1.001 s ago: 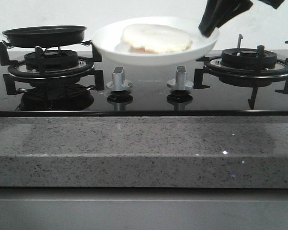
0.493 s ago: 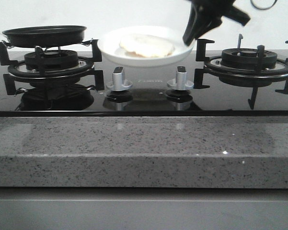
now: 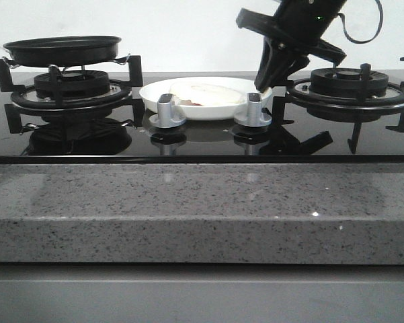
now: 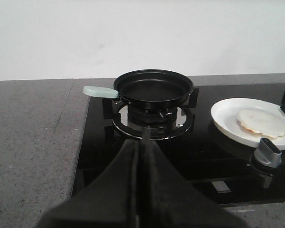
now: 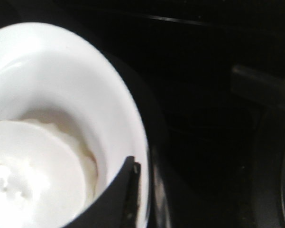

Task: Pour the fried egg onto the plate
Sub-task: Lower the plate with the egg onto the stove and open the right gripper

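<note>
The flat, pale cream fried egg (image 3: 207, 93) lies level in the round, glossy white plate (image 3: 188, 110), whose right rim the right pincer (image 3: 263, 86) clamps; the left pincer (image 4: 141, 156) is closed, empty.

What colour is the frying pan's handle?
Pale mint green, on the black frying pan; its handle shows best in the left wrist view.

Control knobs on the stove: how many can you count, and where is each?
2: the left knob and right knob both stand in front of the plate, between the burners; none appear hidden.
</note>
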Available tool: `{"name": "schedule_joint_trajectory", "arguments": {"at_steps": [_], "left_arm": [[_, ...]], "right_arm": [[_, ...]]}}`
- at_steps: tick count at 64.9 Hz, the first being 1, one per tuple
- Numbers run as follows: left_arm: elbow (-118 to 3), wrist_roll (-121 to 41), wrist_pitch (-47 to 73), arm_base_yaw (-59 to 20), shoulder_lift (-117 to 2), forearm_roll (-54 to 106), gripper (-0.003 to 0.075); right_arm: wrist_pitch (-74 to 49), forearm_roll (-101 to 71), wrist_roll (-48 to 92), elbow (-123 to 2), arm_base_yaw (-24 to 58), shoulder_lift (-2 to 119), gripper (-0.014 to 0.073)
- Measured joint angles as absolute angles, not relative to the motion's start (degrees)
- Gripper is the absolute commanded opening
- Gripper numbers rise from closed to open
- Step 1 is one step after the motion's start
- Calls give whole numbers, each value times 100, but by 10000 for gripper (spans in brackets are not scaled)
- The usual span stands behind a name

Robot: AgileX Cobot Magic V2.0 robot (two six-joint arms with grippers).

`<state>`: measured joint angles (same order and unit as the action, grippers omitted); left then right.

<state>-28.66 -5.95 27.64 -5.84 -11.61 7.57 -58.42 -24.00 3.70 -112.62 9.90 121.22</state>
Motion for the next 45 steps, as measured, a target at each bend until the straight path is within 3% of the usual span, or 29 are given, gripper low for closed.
{"name": "schedule_joint_trajectory", "arguments": {"at_steps": [5, 11, 24, 45], "left_arm": [[-2866, -595, 2764, -584, -1161, 757, -19], [-2866, -595, 2764, -584, -1161, 757, -19], [-2866, -595, 2764, -584, -1161, 757, -19], [-2866, -595, 2759, -584, -1161, 757, -19]], "right_arm": [[-5949, -2374, 370, -11393, 975, 12122, 309], [-6195, -2217, 354, -11642, 975, 12122, 294], [-6928, -1856, 343, -12322, 975, 12122, 120], [-7144, -1543, 225, -12588, 975, 12108, -69]]}}
